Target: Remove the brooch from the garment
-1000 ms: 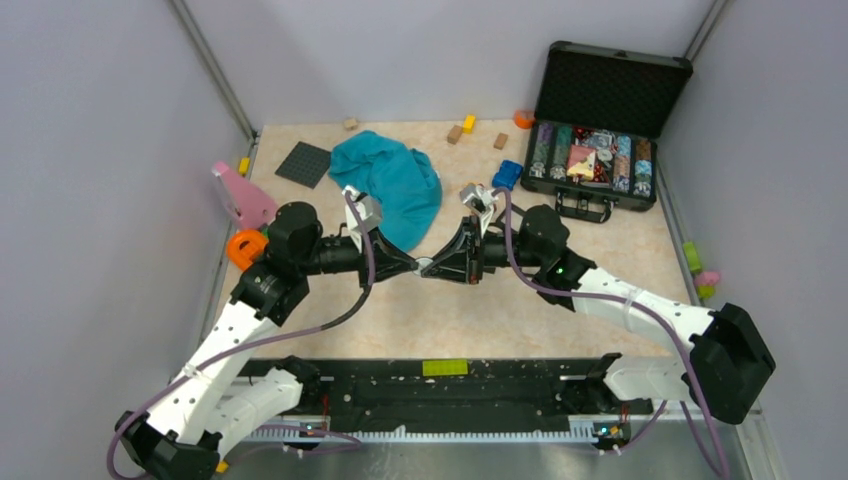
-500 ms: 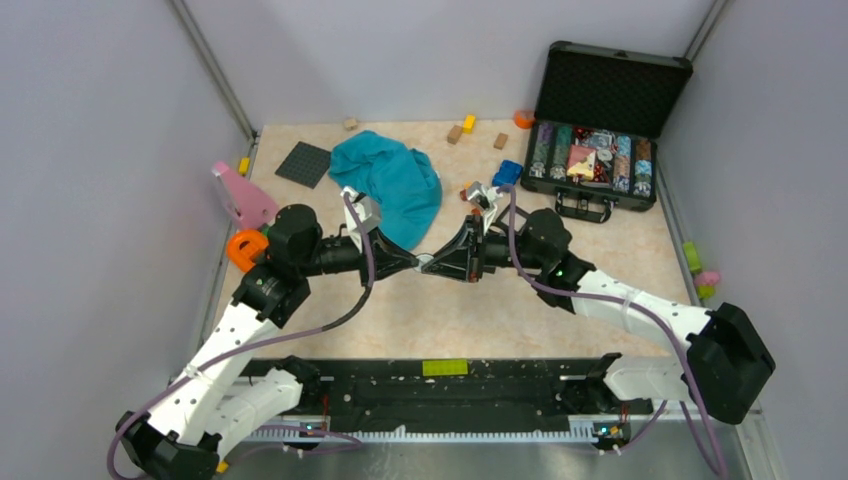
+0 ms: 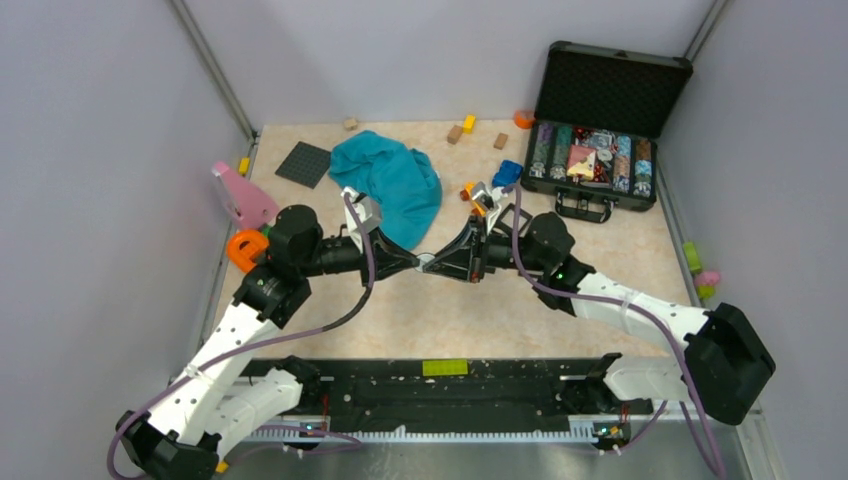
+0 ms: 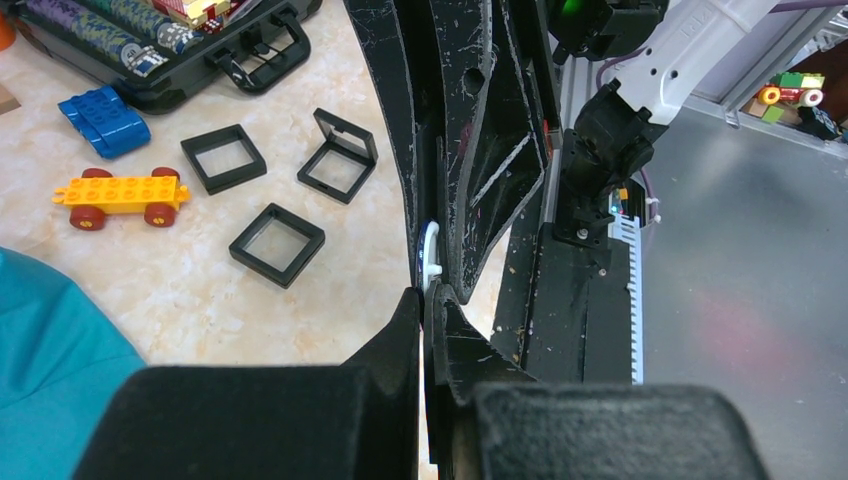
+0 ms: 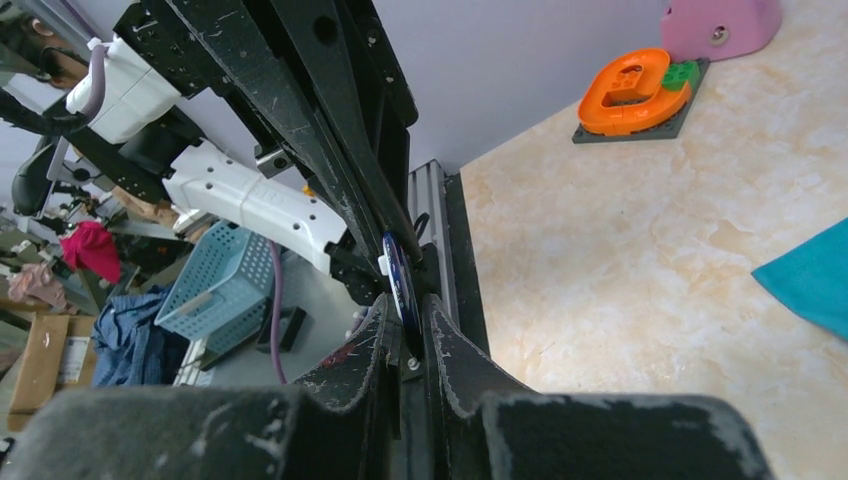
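The brooch (image 3: 427,262), a tiny round blue piece with a white back, hangs in the air between my two grippers, apart from the garment. It shows edge-on in the left wrist view (image 4: 430,262) and the right wrist view (image 5: 398,283). My left gripper (image 3: 413,264) (image 4: 424,293) is shut on its near edge. My right gripper (image 3: 441,264) (image 5: 405,305) is shut on the disc from the opposite side. The teal garment (image 3: 390,183) lies crumpled on the table behind them; it also shows in the left wrist view (image 4: 50,345) and the right wrist view (image 5: 815,275).
An open black case of chips (image 3: 598,150) stands at the back right. A blue toy car (image 3: 507,174), a yellow toy car (image 4: 122,195) and three black square frames (image 4: 278,243) lie near it. A dark grey plate (image 3: 303,163), pink piece (image 3: 243,197) and orange piece (image 3: 246,247) are left.
My right wrist has shifted slightly right, uncovering the yellow toy car. Both grippers stay joined at the brooch in about the same spot.
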Robot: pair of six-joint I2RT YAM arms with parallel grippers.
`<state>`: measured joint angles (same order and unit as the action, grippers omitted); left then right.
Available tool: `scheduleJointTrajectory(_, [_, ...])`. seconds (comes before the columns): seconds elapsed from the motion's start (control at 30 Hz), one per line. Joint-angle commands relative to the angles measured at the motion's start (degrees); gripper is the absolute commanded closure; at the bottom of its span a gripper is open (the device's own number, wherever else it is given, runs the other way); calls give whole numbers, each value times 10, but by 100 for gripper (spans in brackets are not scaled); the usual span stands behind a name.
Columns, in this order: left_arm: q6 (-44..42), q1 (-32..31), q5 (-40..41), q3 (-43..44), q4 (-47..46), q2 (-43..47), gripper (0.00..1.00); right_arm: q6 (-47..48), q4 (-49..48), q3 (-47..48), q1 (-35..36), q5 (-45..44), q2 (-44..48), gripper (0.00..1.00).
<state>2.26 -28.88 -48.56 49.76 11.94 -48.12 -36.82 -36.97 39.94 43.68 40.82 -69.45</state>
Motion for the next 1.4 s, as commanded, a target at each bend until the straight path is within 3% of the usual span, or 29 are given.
scheduleJointTrajectory(0.0, [7, -13, -51, -10, 18, 12, 100, -17, -65, 2, -26, -68, 21, 98])
scheduleJointTrajectory(0.77, [11, -12, -35, -11, 20, 3, 100, -9, -75, -19, -33, -96, 50, 99])
scheduleJointTrajectory(1.07, [46, -13, -45, -20, -17, -11, 100, 27, -14, -3, -28, -144, 53, 98])
scheduleJointTrajectory(1.37, [75, -13, -45, -30, -46, -24, 100, 14, -44, -13, -25, -189, 51, 95])
